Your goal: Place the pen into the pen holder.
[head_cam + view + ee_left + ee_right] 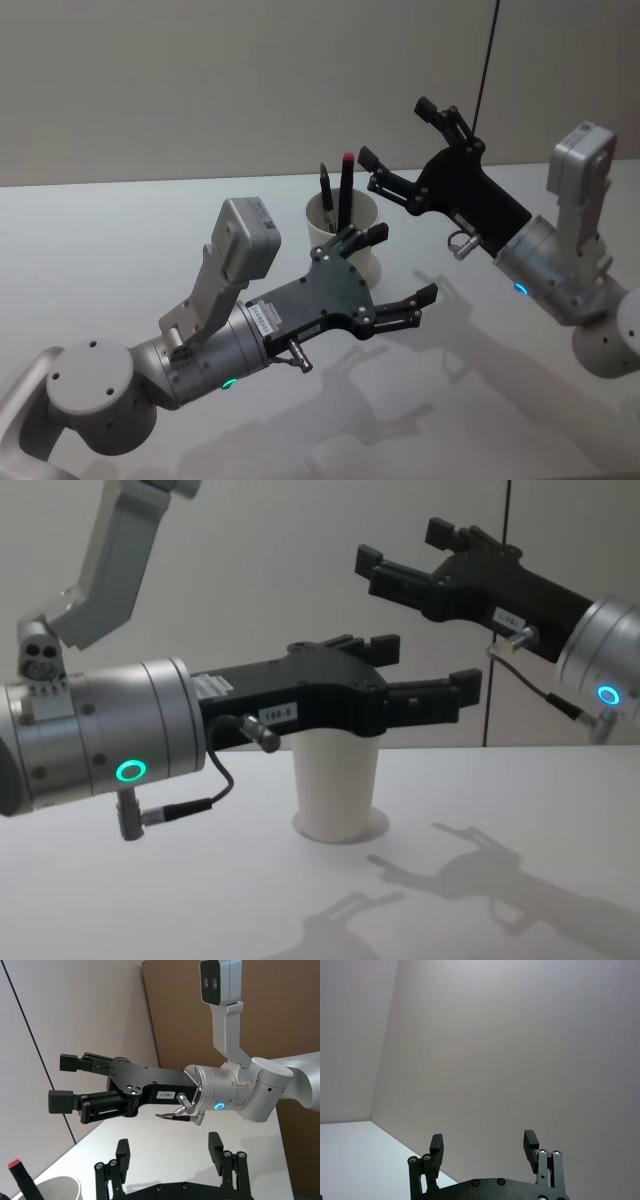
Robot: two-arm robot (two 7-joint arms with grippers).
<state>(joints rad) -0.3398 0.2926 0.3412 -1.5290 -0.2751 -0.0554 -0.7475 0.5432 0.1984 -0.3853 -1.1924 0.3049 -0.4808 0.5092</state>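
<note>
Pens stood upright in the pen holder (345,232), 2 of them: a black pen (327,198) and a red-capped pen (346,187). The cup sat on the white table (120,230). The left gripper (403,268) hung just in front of the cup, fingers spread wide and holding nothing. The right gripper (396,132) was raised above and to the cup's right, also wide open and empty.
</note>
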